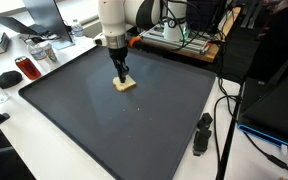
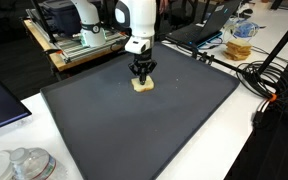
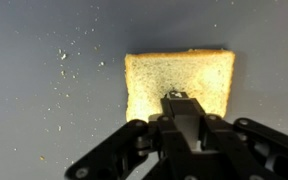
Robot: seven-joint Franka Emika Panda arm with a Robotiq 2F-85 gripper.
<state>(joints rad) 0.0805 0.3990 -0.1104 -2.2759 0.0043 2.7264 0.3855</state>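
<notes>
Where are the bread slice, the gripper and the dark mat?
bread slice [image 3: 179, 72], wrist view, middle of its top face.
gripper [image 1: 123, 79], an exterior view, between its fingertips.
dark mat [image 2: 134, 130], an exterior view, bare middle part.

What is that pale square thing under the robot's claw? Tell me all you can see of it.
It is a slice of bread, roughly square, pale yellow-tan with a thin browner crust and porous crumb. It lies flat and whole on the dark grey mat. The shut gripper stands over it, tips at its surface near one edge. Fine crumbs dot the mat beside it.
</notes>
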